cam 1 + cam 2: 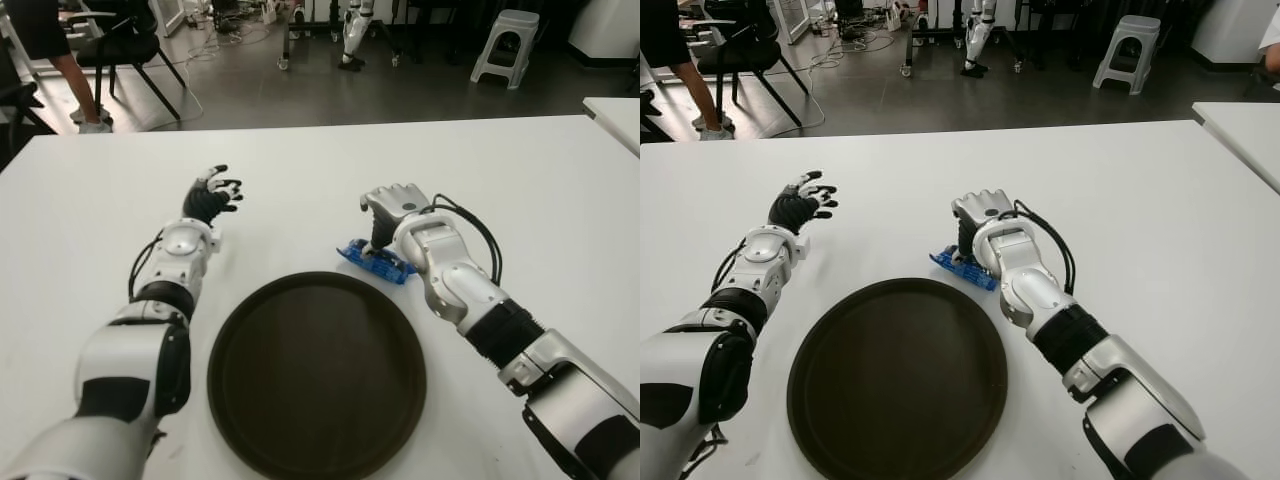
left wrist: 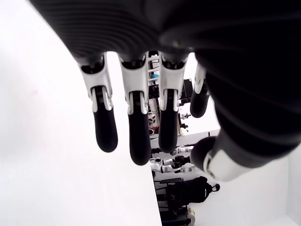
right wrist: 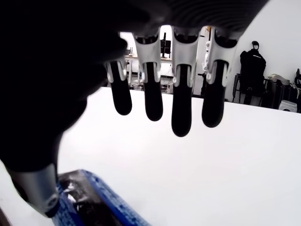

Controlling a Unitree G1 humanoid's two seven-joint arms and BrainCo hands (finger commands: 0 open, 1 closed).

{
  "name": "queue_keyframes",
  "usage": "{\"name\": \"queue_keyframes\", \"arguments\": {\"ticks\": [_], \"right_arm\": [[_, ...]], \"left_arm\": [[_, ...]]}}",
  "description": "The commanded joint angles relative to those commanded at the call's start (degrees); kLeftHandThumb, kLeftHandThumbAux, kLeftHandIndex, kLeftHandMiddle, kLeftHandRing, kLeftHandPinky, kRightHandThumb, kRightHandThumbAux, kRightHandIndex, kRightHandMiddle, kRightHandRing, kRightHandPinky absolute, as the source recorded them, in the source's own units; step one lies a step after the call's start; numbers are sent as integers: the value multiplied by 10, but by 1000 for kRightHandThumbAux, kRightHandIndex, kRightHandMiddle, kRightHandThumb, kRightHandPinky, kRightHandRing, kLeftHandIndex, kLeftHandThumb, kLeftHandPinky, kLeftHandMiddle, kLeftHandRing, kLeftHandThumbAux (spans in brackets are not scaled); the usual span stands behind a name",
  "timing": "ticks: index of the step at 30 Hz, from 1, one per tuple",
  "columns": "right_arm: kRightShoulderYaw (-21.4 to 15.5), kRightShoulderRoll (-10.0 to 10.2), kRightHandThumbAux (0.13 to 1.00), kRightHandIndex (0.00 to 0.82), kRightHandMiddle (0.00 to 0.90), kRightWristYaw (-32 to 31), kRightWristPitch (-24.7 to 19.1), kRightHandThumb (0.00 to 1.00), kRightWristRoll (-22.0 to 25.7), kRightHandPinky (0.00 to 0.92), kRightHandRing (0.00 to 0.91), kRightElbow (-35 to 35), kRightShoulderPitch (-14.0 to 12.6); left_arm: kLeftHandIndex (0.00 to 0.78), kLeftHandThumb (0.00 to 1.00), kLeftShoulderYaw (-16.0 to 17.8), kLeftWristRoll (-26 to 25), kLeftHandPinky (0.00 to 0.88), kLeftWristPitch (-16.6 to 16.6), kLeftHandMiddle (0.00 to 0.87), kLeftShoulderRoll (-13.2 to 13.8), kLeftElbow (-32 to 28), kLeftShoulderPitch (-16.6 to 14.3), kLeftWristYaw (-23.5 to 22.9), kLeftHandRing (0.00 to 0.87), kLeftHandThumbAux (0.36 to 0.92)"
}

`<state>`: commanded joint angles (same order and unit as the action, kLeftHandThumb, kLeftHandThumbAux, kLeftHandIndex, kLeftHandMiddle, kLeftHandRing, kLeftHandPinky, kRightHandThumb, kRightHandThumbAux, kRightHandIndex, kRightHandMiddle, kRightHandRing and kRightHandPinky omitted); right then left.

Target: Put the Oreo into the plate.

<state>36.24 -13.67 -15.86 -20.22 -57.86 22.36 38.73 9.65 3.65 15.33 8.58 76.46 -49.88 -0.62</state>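
Reach step: right hand [image 1: 392, 208], fingers spread and empty, over Oreo pack [image 1: 375, 262] at centre frame above plate [image 1: 250, 340]; next, close on pack.

The table [image 1: 560, 190] is showing plain white, while the plate [image 1: 316, 372] is showing a uniform dark brown — no pattern on it. The Oreo [image 1: 376, 262] pack is showing bright blue with dark patches in the right wrist view. The left hand [image 1: 211, 196] and right hand [image 1: 391, 210] are both showing black fingers with white and grey joint shells — the forearms are showing white with black bands.
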Motion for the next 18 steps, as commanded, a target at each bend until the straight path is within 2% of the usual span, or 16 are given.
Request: {"name": "queue_keyframes", "arguments": {"ticks": [18], "right_arm": [[-16,-1,692,284,300,9,-32,0,0,429,354,-19,-22]], "left_arm": [[161,488,-1,3,361,3,315,0,0,0,5,352,673]]}}
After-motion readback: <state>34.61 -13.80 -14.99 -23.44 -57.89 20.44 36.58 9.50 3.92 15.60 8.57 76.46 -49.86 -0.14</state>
